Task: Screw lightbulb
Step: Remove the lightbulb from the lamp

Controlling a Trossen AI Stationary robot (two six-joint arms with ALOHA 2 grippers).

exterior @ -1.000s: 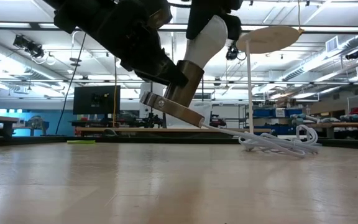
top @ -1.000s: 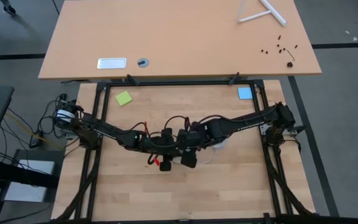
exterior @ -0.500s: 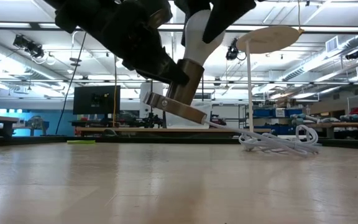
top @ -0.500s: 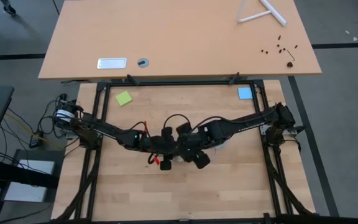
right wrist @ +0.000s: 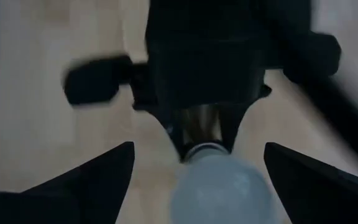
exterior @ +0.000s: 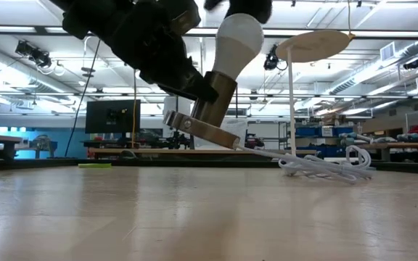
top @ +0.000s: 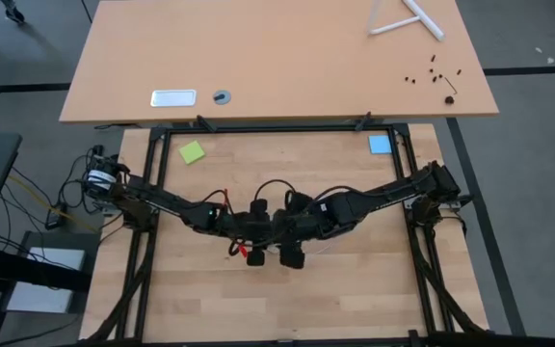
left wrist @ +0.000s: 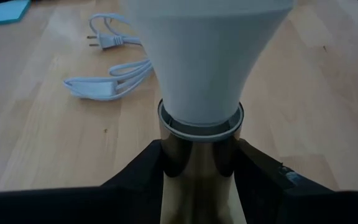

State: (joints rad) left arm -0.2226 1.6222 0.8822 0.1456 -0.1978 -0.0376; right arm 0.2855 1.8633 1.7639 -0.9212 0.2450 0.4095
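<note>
Screwing is midway: the lightbulb [exterior: 236, 42] sits tilted in its socket [exterior: 210, 107], lifted off the worktop [exterior: 209, 217] at centre, gripped by the left jaws [left wrist: 199, 171]. Right jaws [right wrist: 194, 186] stand released around the bulb's dome; next they must close and twist again.

One lightbulb [exterior: 238, 40], one socket [exterior: 207, 109], two sticky notes [top: 192, 152], two grippers [top: 258, 226].
</note>
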